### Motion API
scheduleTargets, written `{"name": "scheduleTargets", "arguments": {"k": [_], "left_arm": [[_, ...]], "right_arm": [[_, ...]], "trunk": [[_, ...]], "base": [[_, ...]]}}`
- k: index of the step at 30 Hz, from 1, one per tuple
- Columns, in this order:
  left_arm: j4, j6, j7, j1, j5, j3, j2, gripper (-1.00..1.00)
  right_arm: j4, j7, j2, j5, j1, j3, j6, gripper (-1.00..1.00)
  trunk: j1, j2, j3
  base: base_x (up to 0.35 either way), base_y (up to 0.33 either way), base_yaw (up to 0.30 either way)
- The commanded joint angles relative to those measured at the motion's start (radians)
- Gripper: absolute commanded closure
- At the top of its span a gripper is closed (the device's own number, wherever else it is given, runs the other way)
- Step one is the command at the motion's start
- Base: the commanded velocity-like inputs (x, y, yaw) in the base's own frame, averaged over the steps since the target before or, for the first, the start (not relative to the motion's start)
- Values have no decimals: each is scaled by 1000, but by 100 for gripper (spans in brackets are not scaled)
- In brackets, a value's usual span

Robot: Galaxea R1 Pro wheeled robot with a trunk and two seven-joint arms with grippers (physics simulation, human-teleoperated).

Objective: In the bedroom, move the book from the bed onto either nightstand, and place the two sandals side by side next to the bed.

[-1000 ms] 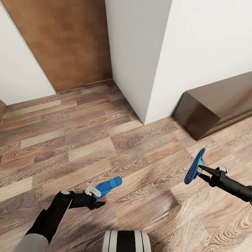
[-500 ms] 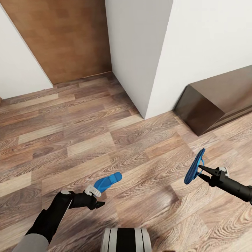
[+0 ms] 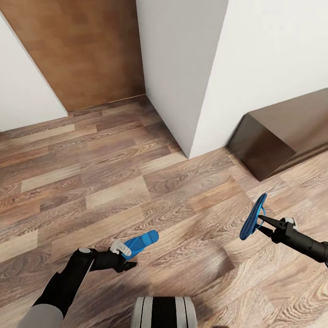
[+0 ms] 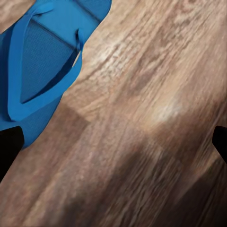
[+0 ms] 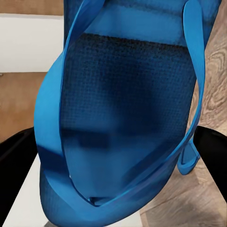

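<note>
Since a second ago the whole head view has slid a little: the wall corner (image 3: 189, 152) and dark wooden cabinet (image 3: 273, 146) sit slightly shifted, so the robot's base is turning or rolling while both arms keep their pose. That suggests it is still travelling with the load. The left gripper (image 3: 122, 248) is open and empty by one blue sandal (image 3: 139, 241), which lies flat on the floor. The right gripper (image 3: 260, 222) pinches the other sandal (image 3: 253, 217), hanging upright above the plank floor (image 3: 114, 182).

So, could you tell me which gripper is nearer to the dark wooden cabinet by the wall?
Right. The right gripper, holding a sandal, hangs just short of the cabinet; the left gripper, open and empty by the other sandal, sits far across the floor.
</note>
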Motion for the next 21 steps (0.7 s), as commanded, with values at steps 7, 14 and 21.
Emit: {"name": "scheduleTargets", "arguments": {"k": [7,14,21], "left_arm": [[-2,6,-4,-1,-4,-2,0,-100],[-2,6,-4,-1,-4,-1,0,-100],[-2,6,-3,-1,-4,-2,0,-100]], "right_arm": [[0,0,0,-5,0,1,7,100],[0,0,0,-5,0,1,6,100],[0,0,0,-5,0,1,6,100]], "trunk": [[0,0,-1],[0,0,-1],[0,0,-1]], "base": [[63,0,0],[203,0,0],[20,0,0]]}}
